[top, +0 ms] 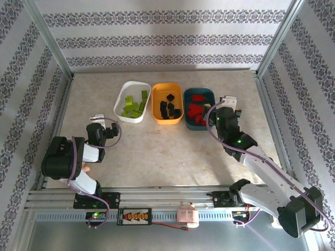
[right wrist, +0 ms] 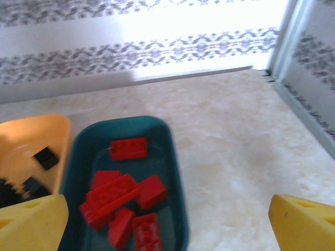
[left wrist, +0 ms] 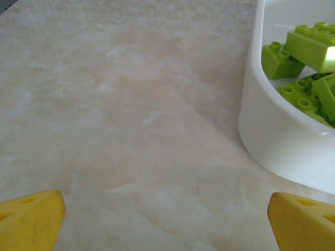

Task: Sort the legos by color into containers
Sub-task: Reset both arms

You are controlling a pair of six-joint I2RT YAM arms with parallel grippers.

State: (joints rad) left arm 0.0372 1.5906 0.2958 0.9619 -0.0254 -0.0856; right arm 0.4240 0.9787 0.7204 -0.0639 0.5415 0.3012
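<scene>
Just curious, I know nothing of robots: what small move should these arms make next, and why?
Probably draw the right gripper back from the dark teal plastic tray. It and the left gripper stand open and empty, and what I see is sorted: lime green studded bricks in the white tray, black bricks in the orange-yellow tray, red bricks in the teal.

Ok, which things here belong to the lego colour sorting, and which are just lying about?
Job: lime green plastic bricks, white plastic tray; black plastic bricks, orange-yellow plastic tray; red plastic bricks, dark teal plastic tray.
Lying about: black box with orange digits, pale pink plastic piece, both on the front rail.
</scene>
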